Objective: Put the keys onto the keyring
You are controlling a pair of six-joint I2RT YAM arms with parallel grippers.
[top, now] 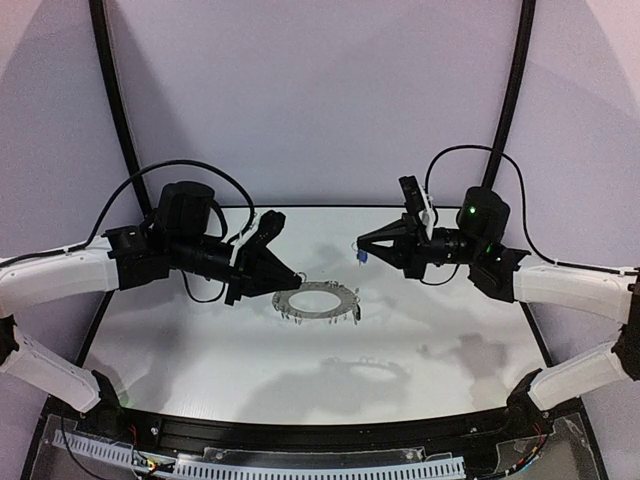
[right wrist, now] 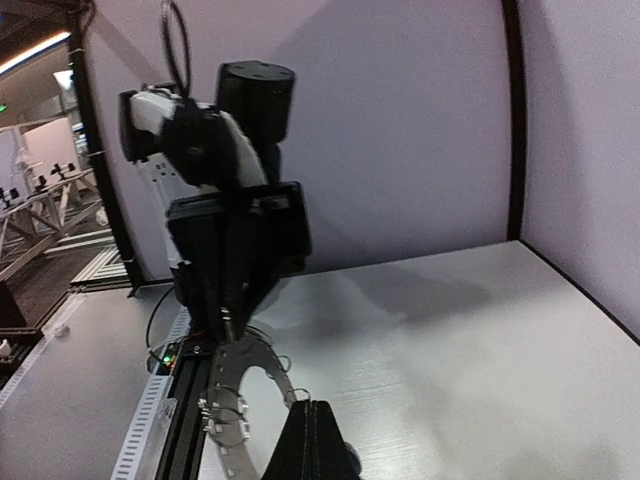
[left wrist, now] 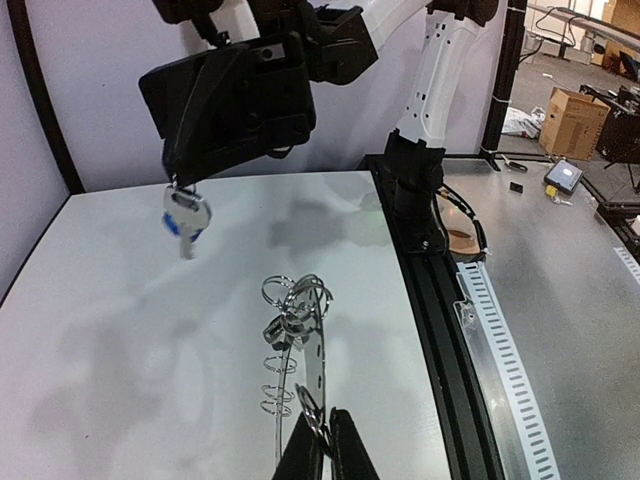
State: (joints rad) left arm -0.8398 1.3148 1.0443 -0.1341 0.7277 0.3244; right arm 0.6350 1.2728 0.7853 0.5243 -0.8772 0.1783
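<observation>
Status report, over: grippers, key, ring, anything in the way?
Left gripper shut on keyring rim, ring airborne. Right gripper shut on blue-tag key, dangling clear of ring. Nothing between them.

A white table [top: 200,340] meets lilac walls [top: 320,100]; a cardboard box [left wrist: 578,120] sits beyond.

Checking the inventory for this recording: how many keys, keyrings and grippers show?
Keys: 2, the blue-tagged key, in the right gripper, and one on the keyring
Keyrings: 1, the keyring, in the left gripper
Grippers: 2
Total: 5
</observation>
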